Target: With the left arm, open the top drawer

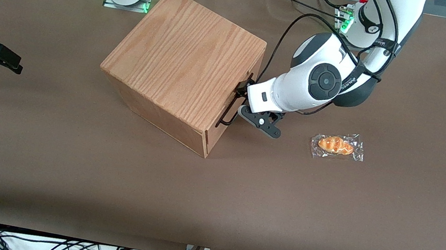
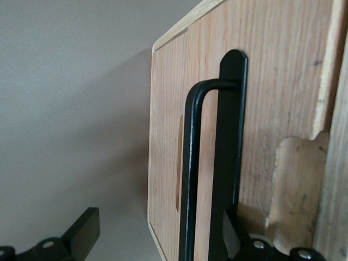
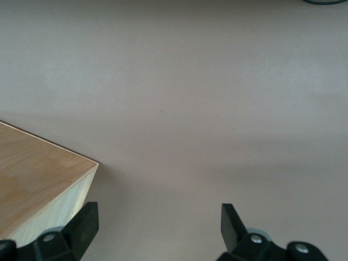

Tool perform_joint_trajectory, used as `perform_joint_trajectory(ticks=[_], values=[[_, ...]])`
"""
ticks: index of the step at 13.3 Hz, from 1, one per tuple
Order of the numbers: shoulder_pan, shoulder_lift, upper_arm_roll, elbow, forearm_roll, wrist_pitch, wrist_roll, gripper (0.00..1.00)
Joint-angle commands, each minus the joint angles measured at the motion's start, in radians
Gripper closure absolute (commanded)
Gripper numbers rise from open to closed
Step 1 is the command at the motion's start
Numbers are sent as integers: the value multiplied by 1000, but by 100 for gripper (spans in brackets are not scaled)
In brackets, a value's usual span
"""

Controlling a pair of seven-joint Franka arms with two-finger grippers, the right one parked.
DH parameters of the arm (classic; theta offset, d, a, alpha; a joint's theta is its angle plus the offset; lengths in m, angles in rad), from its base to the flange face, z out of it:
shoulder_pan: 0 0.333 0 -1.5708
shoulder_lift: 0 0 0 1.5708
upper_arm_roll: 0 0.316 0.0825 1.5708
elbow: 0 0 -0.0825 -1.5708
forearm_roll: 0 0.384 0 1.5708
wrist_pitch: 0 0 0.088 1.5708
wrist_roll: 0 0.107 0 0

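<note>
Cabinet (image 1: 185, 54), an oak-grain box, sits mid-table with its front face turned toward my left side of the table. My left arm (image 1: 324, 80) reaches down to that face. The top drawer (image 2: 272, 81) is shut flush in the box. My gripper (image 1: 249, 102) is open, its 2 fingers (image 2: 81, 236) straddling the drawer's black bar handle (image 2: 190, 163) without squeezing it. A wrapped croissant (image 1: 336, 145) lies on the brown table (image 1: 212, 195), nearer the front camera than my wrist.
</note>
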Motion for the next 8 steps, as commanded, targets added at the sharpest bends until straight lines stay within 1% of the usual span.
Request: perform_joint_trajectory(ticks=[1,4,8], values=[[-14,25,8,33,6,2,8,0],[-14,37,8,32,50,3,8,0],[-14,48,8,32,56,3,8,0]])
